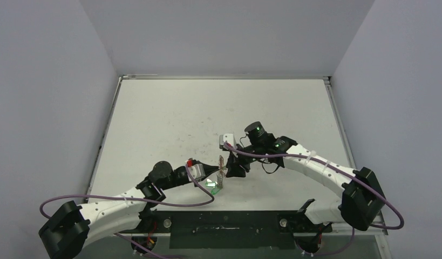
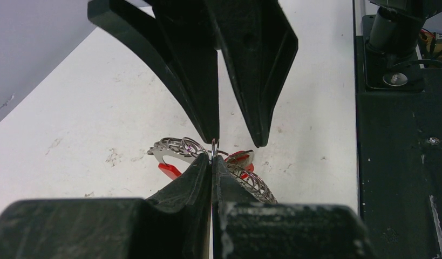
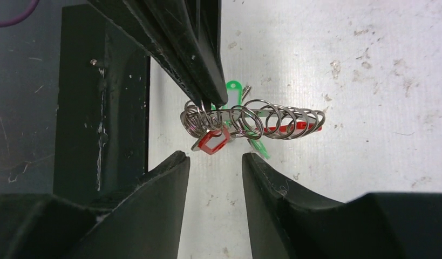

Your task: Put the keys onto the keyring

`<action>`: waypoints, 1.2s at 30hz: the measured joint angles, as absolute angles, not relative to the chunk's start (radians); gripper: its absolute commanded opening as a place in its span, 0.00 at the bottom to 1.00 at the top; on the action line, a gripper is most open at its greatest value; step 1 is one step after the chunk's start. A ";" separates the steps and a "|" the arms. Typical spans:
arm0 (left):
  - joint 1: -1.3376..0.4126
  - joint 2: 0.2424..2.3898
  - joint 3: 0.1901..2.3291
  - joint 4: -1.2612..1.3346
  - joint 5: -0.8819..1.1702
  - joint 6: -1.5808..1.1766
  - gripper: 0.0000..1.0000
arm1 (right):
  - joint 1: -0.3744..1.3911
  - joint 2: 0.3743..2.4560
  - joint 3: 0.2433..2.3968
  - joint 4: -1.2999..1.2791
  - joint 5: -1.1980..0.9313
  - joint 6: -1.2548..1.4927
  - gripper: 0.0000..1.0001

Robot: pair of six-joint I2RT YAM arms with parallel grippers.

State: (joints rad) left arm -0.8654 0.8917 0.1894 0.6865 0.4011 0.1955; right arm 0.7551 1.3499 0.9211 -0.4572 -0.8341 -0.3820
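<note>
- White tabletop, scuffed and flecked, sits boxed in by plain grey walls. Both arms meet over its near middle.
- My left gripper is pressed together on one thin wire loop of the keyring. It pinches the ring at one end, so the ring stands on edge between the two arms.
- I judge that hold is meant to steady the ring and turn its loops sideways toward the other arm.
- My right gripper is spread, with nothing between its fingers. Its tips sit just short of the ring and face the left gripper's tips, well placed, I judge, to take a loop or a key.
- Seen edge-on from the right wrist, the keyring is a row of overlapping silvery loops like a stretched coil. A red key tag shows through behind them.
- A red-tagged key hangs at the pinched end, touching the loops. It looks threaded on, though I can't confirm that.
- Green tags show above and below the loops. I can't tell whether they hang from the ring or merely lie behind it.
</note>
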 measured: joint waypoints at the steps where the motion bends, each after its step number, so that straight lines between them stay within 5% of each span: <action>1: -0.865 0.891 0.189 0.687 0.401 0.196 0.00 | 0.755 1.330 0.911 -0.445 -0.832 -0.380 0.42; 9: -0.865 0.889 0.189 0.690 0.401 0.196 0.00 | 0.755 1.239 0.858 -0.327 -0.829 -0.380 0.43; 23: -0.865 0.883 0.189 0.692 0.401 0.196 0.00 | 0.761 1.221 0.807 -0.205 -0.864 -0.392 0.31; 29: -0.865 0.873 0.189 0.692 0.401 0.196 0.00 | 0.768 1.244 0.807 -0.184 -0.875 -0.397 0.15; 36: -0.865 0.873 0.189 0.690 0.401 0.195 0.00 | 0.774 1.263 0.808 -0.189 -0.880 -0.417 0.13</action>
